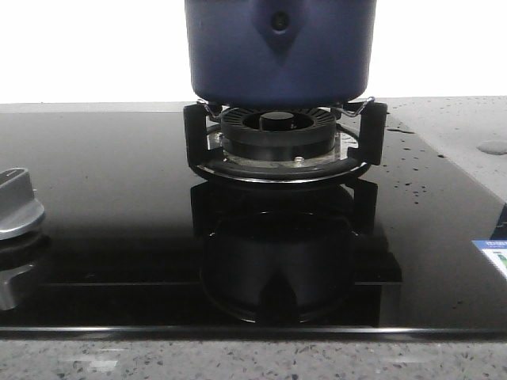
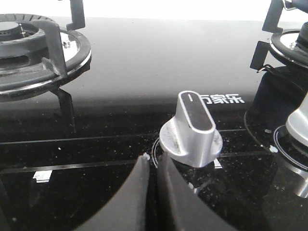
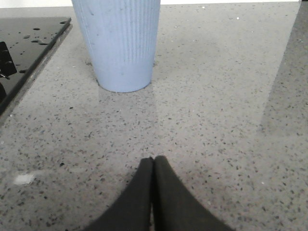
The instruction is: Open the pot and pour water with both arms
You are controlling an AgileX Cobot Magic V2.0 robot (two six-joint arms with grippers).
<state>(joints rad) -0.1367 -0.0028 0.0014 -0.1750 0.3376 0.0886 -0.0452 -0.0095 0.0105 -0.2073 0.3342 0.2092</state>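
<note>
Nothing looks started: pot (image 1: 279, 51) sits on the burner grate (image 1: 281, 146), its top out of view. Left end effector (image 2: 153, 166) and right end effector (image 3: 153, 166) are both closed, empty, apart from it.

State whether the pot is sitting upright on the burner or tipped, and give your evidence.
Upright. The pot rests level on the burner's pan supports, its sides rising evenly. Its top is out of frame, so whether a lid is on cannot be told.
</note>
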